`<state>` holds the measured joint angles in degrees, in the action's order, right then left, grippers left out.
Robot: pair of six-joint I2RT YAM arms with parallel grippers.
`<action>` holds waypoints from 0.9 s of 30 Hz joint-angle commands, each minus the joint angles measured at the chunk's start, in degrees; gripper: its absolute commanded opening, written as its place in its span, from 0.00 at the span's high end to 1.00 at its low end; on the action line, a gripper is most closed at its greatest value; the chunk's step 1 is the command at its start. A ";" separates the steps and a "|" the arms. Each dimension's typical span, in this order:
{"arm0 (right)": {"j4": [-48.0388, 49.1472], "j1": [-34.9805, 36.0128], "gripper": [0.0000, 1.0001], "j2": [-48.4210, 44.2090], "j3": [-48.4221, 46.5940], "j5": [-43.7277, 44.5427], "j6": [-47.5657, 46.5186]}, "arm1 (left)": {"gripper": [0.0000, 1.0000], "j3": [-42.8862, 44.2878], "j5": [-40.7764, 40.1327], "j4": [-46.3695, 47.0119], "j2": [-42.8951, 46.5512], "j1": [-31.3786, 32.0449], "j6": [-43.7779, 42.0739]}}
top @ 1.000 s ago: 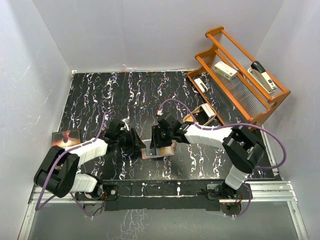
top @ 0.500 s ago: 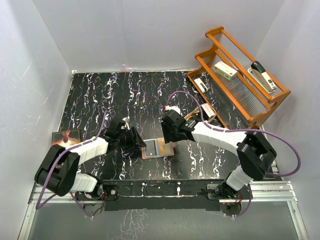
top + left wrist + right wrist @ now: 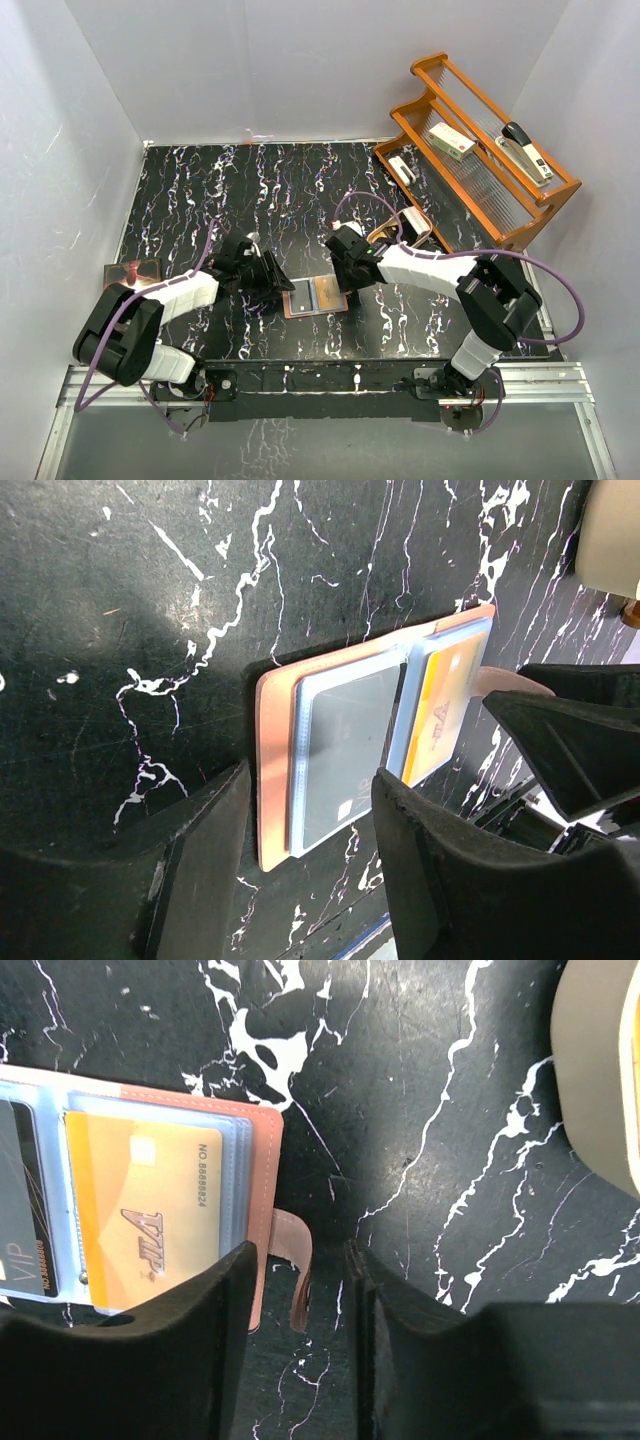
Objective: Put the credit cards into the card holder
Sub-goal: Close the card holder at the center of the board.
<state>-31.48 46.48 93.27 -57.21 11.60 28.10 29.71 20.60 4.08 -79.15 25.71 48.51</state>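
Two black two-finger grippers hang low over a small reddish-brown leather bifold card holder [image 3: 266, 1190]. It lies open and flat on the black, white-veined table [image 3: 250, 180], near the arm bases. The left gripper [image 3: 312, 780] and the right gripper [image 3: 302, 1255] each have their fingers spread, with nothing held.

A black plastic card [image 3: 350, 750] sits in the holder's left clear pocket, and an orange-gold plastic card [image 3: 150, 1220] sits in the right one. The pink-brown snap tab [image 3: 297, 1260] sticks out on the right side and shows in the gap between the right fingers.

Both cards look seated, so the work left is probably to grip the holder and its tab and fold it shut. Doing it well means closing the right fingers squarely on the tab, so that no fingertip catches a pocket edge and drags the holder.

Black fingers cover the holder's near edge in both wrist views, so I cannot tell whether either card is pushed fully home. Glare greys the black card, and only a sliver of it shows in the right wrist view.
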 commanded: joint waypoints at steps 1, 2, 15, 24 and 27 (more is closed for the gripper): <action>3.64 -0.07 0.66 -0.22 1.28 -1.54 0.81 | 0.49 0.08 1.37 1.52 -0.99 0.21 1.44; 4.27 -0.03 0.68 -0.20 1.76 -1.98 1.15 | 0.49 -0.14 1.90 2.43 -1.34 0.21 2.08; 11.05 0.01 0.83 -0.55 5.54 -9.24 4.10 | 0.49 0.01 10.36 10.81 4.60 0.26 11.75; 16.04 0.95 0.83 -0.76 6.63 -13.76 5.54 | 0.49 -0.15 11.80 12.80 7.42 0.63 14.24; 17.11 1.28 0.82 -0.49 6.50 -14.38 5.65 | 0.50 -0.65 12.27 14.25 6.21 0.78 14.28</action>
<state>-18.92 46.94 93.17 -50.78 -0.43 32.93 29.32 30.26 16.29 -73.73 26.02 61.71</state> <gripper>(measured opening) 0.169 0.509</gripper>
